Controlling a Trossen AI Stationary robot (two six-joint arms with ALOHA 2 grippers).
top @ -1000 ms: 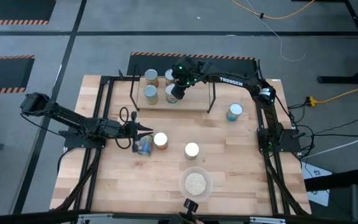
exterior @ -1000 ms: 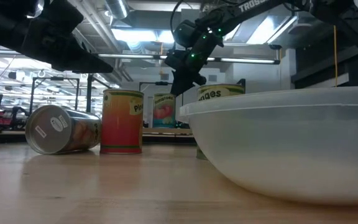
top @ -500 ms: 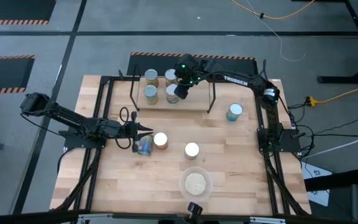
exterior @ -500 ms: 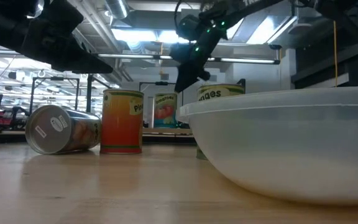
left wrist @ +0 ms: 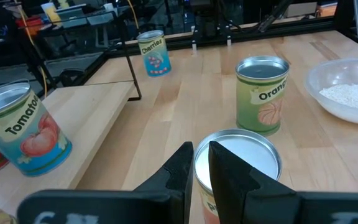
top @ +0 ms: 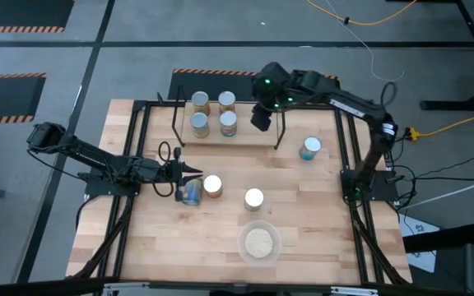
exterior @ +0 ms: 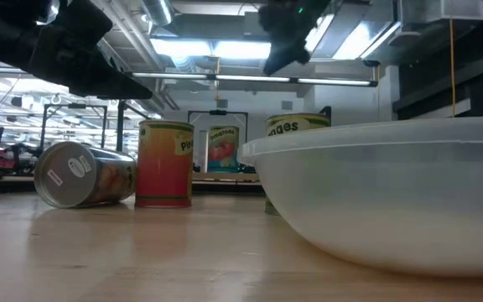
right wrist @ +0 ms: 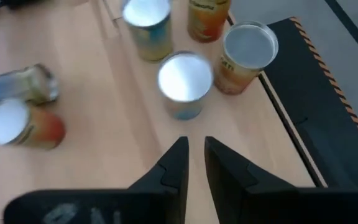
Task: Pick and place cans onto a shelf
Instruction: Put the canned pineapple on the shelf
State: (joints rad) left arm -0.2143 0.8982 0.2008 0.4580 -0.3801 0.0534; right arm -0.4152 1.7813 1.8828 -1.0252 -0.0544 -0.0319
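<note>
Four cans stand upright on the shelf (top: 245,138), at its left half: two at the back (top: 200,102) (top: 226,100) and two in front (top: 200,123) (top: 229,123). My right gripper (top: 261,119) hangs above the shelf's middle, right of these cans, shut and empty; its wrist view looks down on them (right wrist: 185,84). My left gripper (top: 194,172) is shut and empty, just above and touching neither a blue-labelled can lying on its side (top: 191,192) nor an upright red-orange can (top: 212,186). An Oranges can (top: 254,198) and a Cherries can (top: 310,148) stand on the table.
A clear bowl of pale grains (top: 259,241) stands near the table's near edge and fills the low view's right (exterior: 384,193). The shelf's right half is bare. Black frame rails (top: 138,156) run along the table's left and right sides.
My right gripper has drawn away from the front right can on the shelf, going up and toward the table's right edge. That can stays standing on the shelf.
</note>
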